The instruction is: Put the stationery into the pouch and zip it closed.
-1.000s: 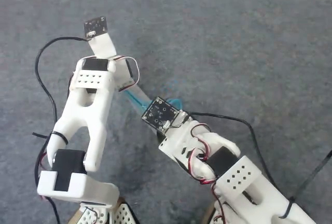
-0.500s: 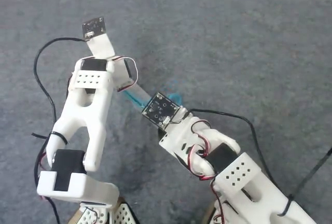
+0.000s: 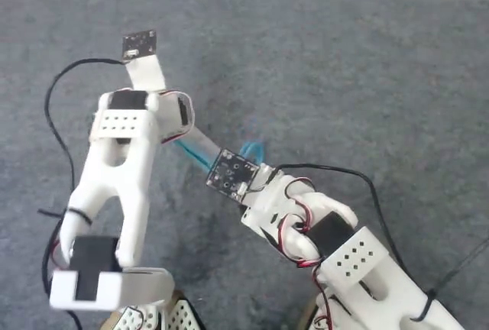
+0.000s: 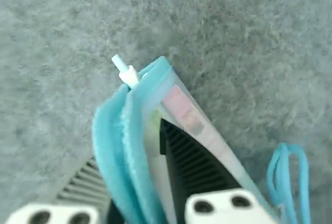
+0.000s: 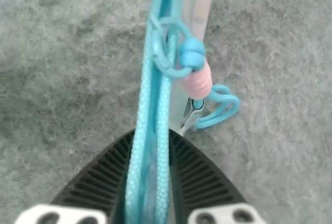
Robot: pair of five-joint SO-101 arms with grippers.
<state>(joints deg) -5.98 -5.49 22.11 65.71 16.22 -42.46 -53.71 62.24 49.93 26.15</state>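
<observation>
A clear pouch (image 4: 155, 105) with turquoise edging hangs between both arms above the grey carpet; in the high view it is the strip (image 3: 197, 149) between them. My left gripper (image 4: 129, 146) is opening at one end of it. A white pen tip (image 4: 121, 67) pokes out of the pouch's corner, and something pink (image 4: 181, 111) lies inside. My right gripper (image 5: 153, 136) is shut on the pouch's zipper edge (image 5: 155, 94). Just beyond its fingers hang the metal zipper pull (image 5: 192, 114), a pink bead (image 5: 199, 81) and a turquoise cord loop (image 5: 222, 106).
Grey carpet (image 3: 359, 78) covers the table, with a pale wall strip at the far edge. Black cables (image 3: 57, 93) loop around the left arm, and another cable (image 3: 367, 189) runs along the right arm. The cord loop (image 3: 252, 149) trails on the carpet.
The left arm's upper part has swung slightly left. The right wrist has shifted slightly nearer the front, and the pouch moved with them.
</observation>
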